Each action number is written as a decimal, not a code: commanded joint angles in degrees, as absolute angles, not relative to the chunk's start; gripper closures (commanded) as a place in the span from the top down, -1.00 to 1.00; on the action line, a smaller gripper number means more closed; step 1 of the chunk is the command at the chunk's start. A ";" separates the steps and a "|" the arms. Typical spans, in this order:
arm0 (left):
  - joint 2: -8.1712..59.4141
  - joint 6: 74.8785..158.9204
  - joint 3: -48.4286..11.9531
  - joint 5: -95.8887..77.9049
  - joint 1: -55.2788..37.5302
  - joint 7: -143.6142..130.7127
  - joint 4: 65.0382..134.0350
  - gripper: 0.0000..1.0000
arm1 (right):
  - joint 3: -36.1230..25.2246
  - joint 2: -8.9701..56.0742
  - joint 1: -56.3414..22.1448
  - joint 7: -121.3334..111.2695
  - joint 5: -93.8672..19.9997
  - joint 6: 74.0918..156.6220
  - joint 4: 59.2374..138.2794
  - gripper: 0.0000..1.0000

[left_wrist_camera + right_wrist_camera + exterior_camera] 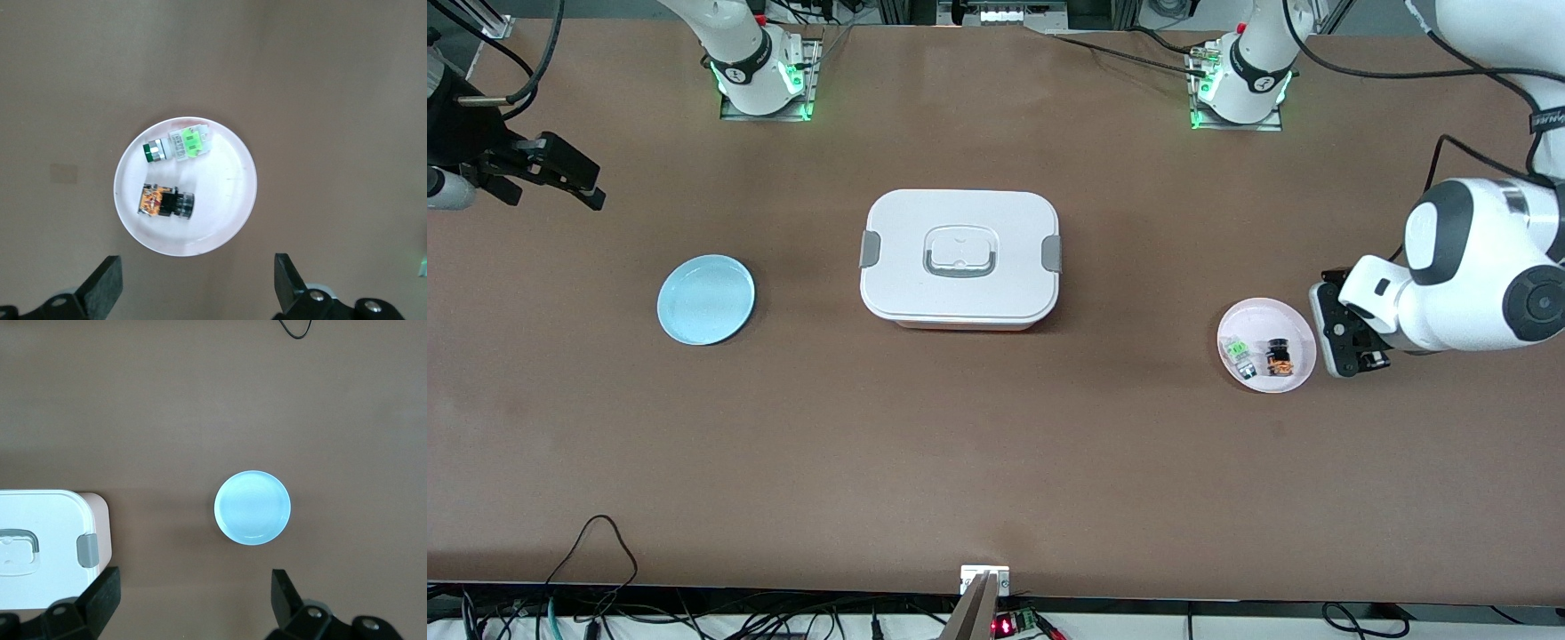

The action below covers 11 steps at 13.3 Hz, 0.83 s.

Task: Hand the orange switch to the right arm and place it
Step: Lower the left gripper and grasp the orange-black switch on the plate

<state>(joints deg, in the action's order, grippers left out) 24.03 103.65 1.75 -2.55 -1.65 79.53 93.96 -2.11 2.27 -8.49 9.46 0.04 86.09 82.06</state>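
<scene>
The orange switch (1279,358), a black cap on an orange body, lies on its side in a small pink plate (1267,316) toward the left arm's end of the table. In the left wrist view the orange switch (167,201) lies in the plate (227,180) beside a green-and-clear switch (180,147). My left gripper (1352,342) hovers open and empty over the table just beside that plate; its own view shows it (197,287) with jaws wide apart. My right gripper (569,178) is open and empty, high over the right arm's end of the table, and shows in its own view (193,597).
A white lidded box (960,258) with grey latches stands mid-table and also shows in the right wrist view (47,547). An empty light-blue plate (705,299) lies toward the right arm's end, below the right gripper (252,507). Cables run along the table edge nearest the front camera.
</scene>
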 commanded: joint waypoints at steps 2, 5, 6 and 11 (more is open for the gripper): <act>26.98 112.38 1.76 -5.97 0.88 92.61 97.46 1.00 | -1.93 2.81 -8.53 10.46 -0.35 85.52 81.56 1.00; 27.60 123.10 1.67 -6.85 1.14 97.64 103.68 1.00 | -1.85 3.16 -8.70 10.46 -0.09 85.34 81.48 1.00; 27.51 126.18 1.58 -7.38 1.06 97.65 105.62 1.00 | -1.76 3.16 -8.79 10.37 -0.09 85.60 81.47 1.00; 28.38 136.22 0.09 -7.82 1.05 97.73 110.74 1.00 | -1.84 3.16 -9.76 10.28 -0.26 85.78 81.39 1.00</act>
<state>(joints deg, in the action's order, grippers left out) 29.02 132.89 0.36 -5.84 0.90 94.77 108.54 -1.71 3.27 -9.52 9.47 0.04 86.13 82.05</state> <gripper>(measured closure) 0.000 0.000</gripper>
